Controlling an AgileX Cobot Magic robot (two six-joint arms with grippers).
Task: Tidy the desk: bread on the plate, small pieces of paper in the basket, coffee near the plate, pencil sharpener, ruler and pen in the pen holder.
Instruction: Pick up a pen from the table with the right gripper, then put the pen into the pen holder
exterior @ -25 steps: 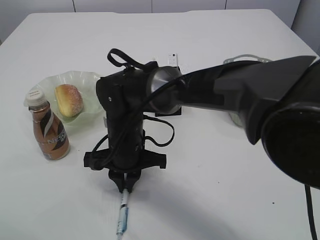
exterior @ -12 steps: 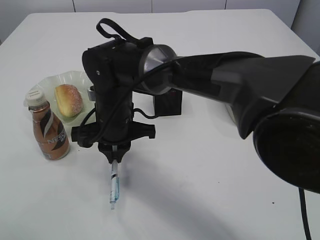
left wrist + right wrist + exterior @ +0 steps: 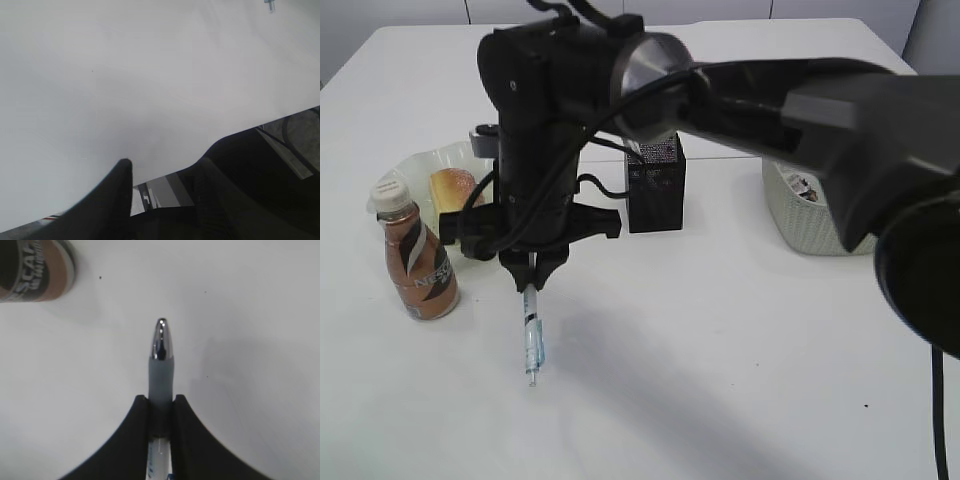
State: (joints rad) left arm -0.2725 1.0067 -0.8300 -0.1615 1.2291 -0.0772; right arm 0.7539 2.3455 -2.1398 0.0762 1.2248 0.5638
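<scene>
A: Where's the pen (image 3: 531, 335)?
B: Held roughly level in the right gripper (image 3: 532, 277), left of centre and above the table (image 3: 740, 340). It seems clear of the surface, though I can't be certain.
A: How do the jaws stand?
B: Pressed onto the barrel from both sides. The right wrist view shows the grey grip pinched between the two black fingers (image 3: 131, 430), the chrome end sticking out past them.
A: And the left gripper (image 3: 160, 185)?
B: Over bare table near its edge. One finger (image 3: 112, 192) is plain; the other is lost in dark blur, so I cannot tell how the jaws stand.
A: What's around the pen?
B: The coffee (image 3: 415, 263) stands to its left, upright. Just beyond that is the plate (image 3: 435, 168), with the bread (image 3: 452, 190) on it, partly behind the arm. The holder (image 3: 656, 188) is farther back, right of the gripper. The basket (image 3: 812, 212) sits at far right, with scraps inside.
</scene>
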